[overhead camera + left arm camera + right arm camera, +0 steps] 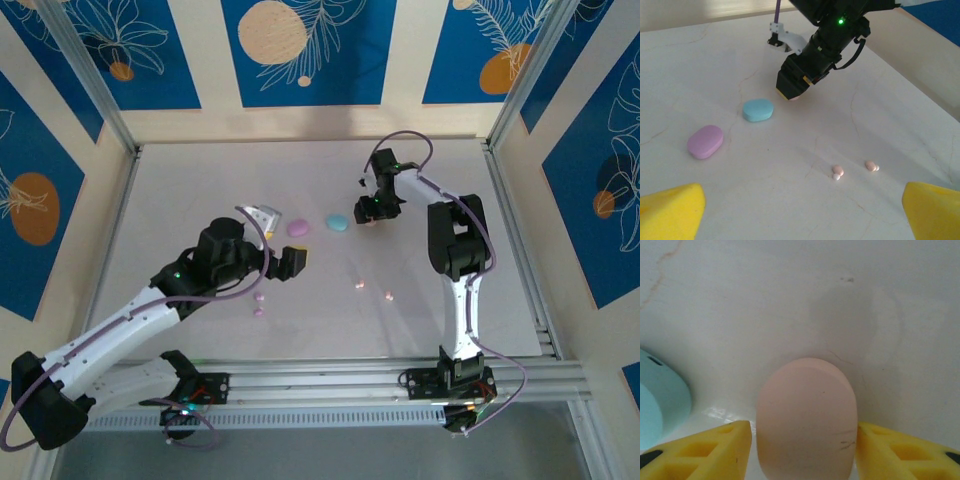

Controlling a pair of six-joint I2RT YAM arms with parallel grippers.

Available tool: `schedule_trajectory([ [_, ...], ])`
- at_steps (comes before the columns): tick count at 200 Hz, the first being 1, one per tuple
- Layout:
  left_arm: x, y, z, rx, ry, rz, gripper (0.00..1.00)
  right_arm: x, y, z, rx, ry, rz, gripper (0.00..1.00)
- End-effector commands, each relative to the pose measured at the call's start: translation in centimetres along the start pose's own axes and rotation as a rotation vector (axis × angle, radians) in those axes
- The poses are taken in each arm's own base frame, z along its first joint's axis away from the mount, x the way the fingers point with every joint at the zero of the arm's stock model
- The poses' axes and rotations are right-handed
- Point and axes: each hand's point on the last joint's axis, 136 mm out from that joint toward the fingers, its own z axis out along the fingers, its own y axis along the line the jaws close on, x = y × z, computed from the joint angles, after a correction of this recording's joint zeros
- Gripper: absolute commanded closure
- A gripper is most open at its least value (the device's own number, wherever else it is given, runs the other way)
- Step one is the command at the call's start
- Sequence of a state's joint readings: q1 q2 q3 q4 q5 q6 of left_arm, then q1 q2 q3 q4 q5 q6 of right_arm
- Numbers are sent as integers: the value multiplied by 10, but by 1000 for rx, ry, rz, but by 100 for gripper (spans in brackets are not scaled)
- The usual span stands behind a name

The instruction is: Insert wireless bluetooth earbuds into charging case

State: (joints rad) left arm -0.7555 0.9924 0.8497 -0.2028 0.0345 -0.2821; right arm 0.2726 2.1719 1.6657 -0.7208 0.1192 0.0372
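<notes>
A peach charging case [807, 415] lies on the white table between the yellow pads [715, 452] of my right gripper [802, 455], which is part open around it at table level [372, 215]. A sliver of that case [793, 98] peeks out under the fingers. Two peach earbuds [838, 170] [870, 165] lie loose in front of my left gripper [802, 215], which hovers wide open with nothing between its pads [672, 210]. Two lilac earbuds [261, 298] [258, 311] sit below the left gripper [280, 240]. A lilac case [705, 141] and a light blue case [758, 110] lie shut side by side.
The blue case [660, 405] sits close to the left of the right gripper's fingers. Aluminium frame rails [500, 140] and patterned walls bound the table. The right arm's column [455, 250] stands right of the peach earbuds [358, 286].
</notes>
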Motion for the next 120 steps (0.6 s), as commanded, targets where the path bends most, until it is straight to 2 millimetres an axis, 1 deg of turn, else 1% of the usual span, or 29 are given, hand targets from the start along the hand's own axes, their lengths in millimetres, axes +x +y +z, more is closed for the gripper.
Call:
schedule_trajectory([
  [1,-14,-9,-3,35,-18,-3,0,-3,-8,3,78,13,-42,44],
  [25,-15,-10,-3,37,-18,-9,0,-5,-11,8,99,19,-30,46],
  [45,-13,-5,-3,9,-4,-19,0,-5,-11,11,98,25,-17,50],
  [55,-13,-2,-3,-9,0,-20,0,-4,-9,11,96,31,-15,54],
  [70,-14,2,-4,-32,-2,-28,0,-4,-6,6,95,25,-11,62],
  [82,-17,4,-5,-48,-10,-35,0,-4,0,-2,84,14,-10,66],
  [95,-18,8,-7,-72,-18,-45,0,-6,9,-17,66,-27,-14,69],
  [109,-19,12,-9,-92,-25,-54,0,-8,22,-42,26,-96,-10,70],
  [120,-20,13,-10,-95,-30,-62,0,-8,36,-64,-33,-159,-10,71],
])
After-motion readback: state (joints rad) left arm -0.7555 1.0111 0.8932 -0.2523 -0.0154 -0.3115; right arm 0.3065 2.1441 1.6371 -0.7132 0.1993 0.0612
